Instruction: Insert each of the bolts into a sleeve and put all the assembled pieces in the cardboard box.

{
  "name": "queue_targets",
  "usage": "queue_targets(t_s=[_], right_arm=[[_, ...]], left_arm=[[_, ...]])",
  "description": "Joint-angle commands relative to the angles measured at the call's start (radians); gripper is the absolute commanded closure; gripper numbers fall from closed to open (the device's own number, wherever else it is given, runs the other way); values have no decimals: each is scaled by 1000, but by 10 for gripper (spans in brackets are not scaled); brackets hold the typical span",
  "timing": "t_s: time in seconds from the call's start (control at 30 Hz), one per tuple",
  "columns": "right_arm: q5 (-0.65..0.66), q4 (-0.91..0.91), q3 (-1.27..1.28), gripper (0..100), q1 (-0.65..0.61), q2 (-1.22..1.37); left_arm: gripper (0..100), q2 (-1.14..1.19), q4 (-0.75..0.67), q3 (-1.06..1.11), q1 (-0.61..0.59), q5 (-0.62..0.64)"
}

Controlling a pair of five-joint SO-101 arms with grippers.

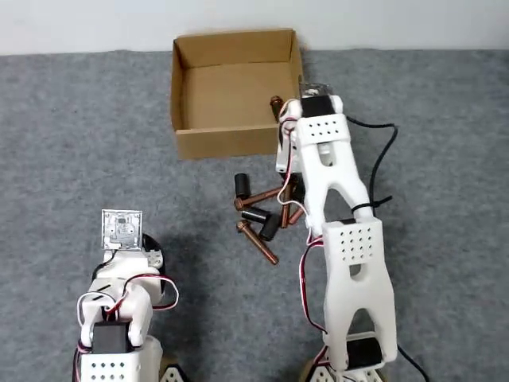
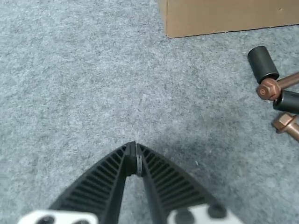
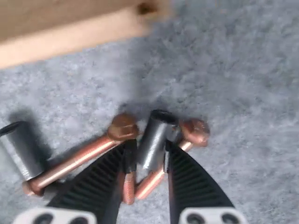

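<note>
My right gripper (image 3: 148, 151) is part open around a black sleeve (image 3: 153, 137), upright-tilted between the fingers over the pile. Copper bolts lie around it: one (image 3: 88, 151) to one side, another (image 3: 187, 137) partly behind the sleeve. In the high view the right arm (image 1: 326, 159) covers part of the pile of bolts (image 1: 257, 241) and sleeves (image 1: 241, 185) just in front of the cardboard box (image 1: 231, 142). A copper-brown piece (image 1: 276, 103) shows by the box's right wall. My left gripper (image 2: 134, 151) is shut on nothing, low over bare carpet left of the pile.
Grey carpet covers the table. The left arm (image 1: 119, 318) sits folded at the near left, well away from the box. Another black sleeve (image 3: 21, 149) lies at the pile's edge. Open carpet lies left of the box and pile.
</note>
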Motion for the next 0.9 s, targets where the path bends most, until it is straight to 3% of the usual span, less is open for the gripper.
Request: queue_targets(t_s=[0.0,0.53,0.6,0.87], right_arm=[[-8,42,-43,912,21,1],[-11,41,-48,933,-31,102],[-9,42,-49,994,-31,79],[12,45,-43,990,-24,-150]], left_arm=[[995,0,5,-5,-8,-6],[995,0,5,-5,-8,-6],[995,0,5,-5,-8,-6],[995,0,5,-5,-8,-6]])
